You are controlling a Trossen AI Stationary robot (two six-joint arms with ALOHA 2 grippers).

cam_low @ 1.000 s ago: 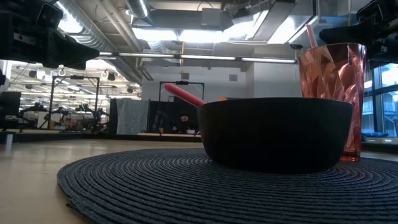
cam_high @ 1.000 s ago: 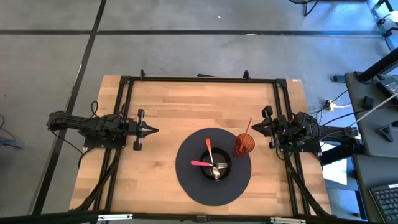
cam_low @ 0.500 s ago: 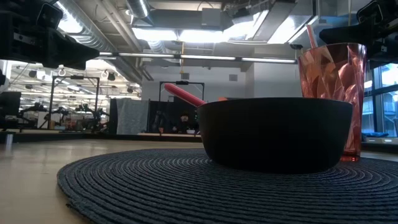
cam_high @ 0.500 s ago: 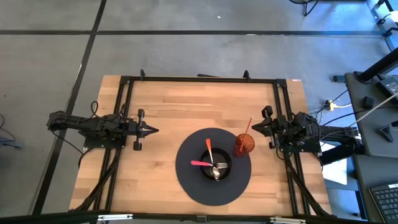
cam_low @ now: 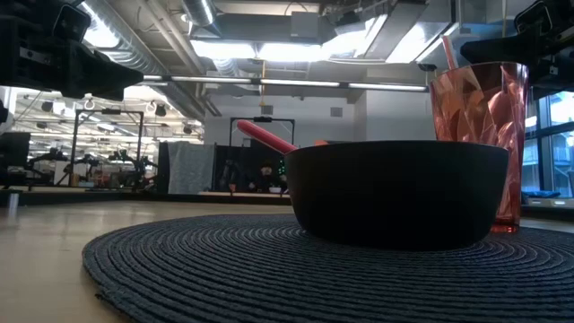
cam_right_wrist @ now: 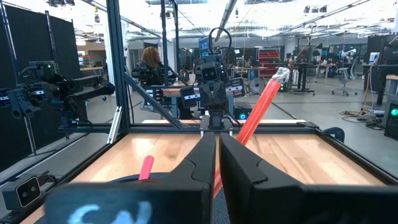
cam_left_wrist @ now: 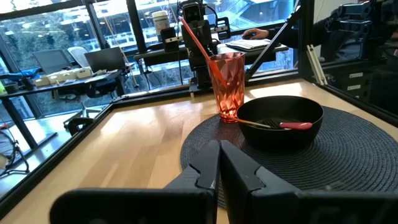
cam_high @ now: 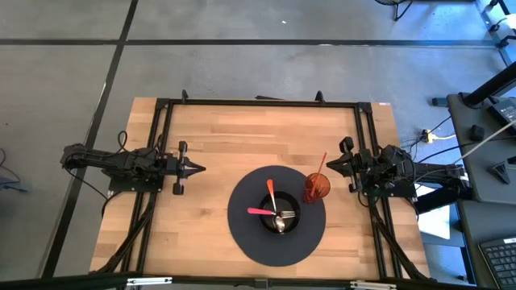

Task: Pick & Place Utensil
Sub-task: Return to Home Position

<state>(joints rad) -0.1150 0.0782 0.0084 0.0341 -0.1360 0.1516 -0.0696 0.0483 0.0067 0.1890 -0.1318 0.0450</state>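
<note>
- The left end effector [cam_high: 199,168] hovers over the left side of the light wooden worktop [cam_high: 226,137], its fingers pressed together and holding nothing.
- The right end effector [cam_high: 330,165] faces it from the right side, fingers also together and empty.
- Between the two, nearer the right end effector, a round black bowl [cam_low: 395,193] sits on a round dark woven placemat [cam_high: 242,238].
- A faceted translucent orange cup [cam_low: 480,135] stands just ahead of the right end effector's tips, touching or almost touching the bowl.
- The high view shows both utensils in the bowl: the pink-handled fork [cam_high: 260,211] and the orange-handled spoon [cam_high: 271,192], their metal ends meeting inside.
- The low view shows the pink handle rising over the rim.
- The orange straw [cam_high: 322,165] leans out of the cup; the right wrist view shows it crossing close in front of the fingers.
- Nothing differs from the frames a second ago: both arms and every item keep their places.
</note>
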